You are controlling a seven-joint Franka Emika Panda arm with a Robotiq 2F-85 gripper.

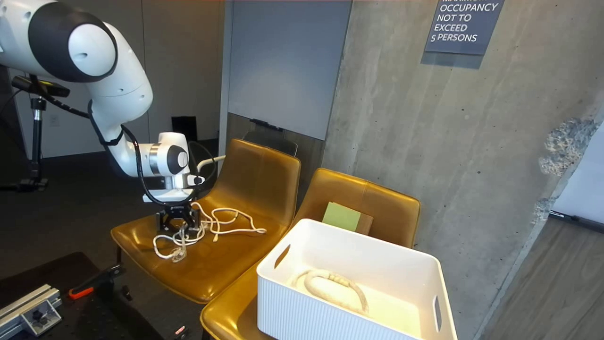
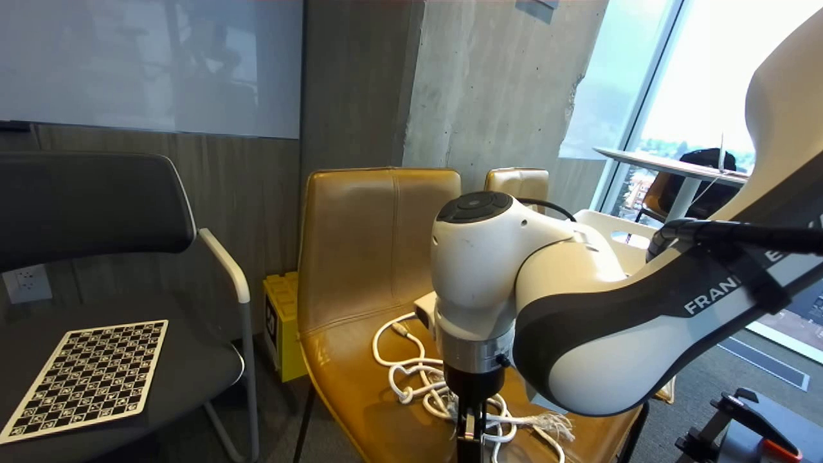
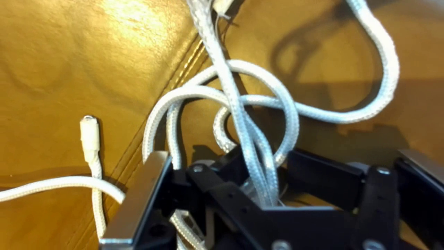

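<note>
On a brown chair [image 1: 203, 269], white rope [image 3: 340, 117] lies tangled, its strands between the jaws of the gripper [image 3: 266, 170] (grasped or not, we cannot tell). On the next chair [image 1: 236, 302] stands a white bin [image 1: 306, 311], which the arm [image 2: 578, 347] partly hides in an exterior view.

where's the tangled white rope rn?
In an exterior view, the white rope lies left of centre on a tan chair, at the gripper, left of the white bin.
</note>
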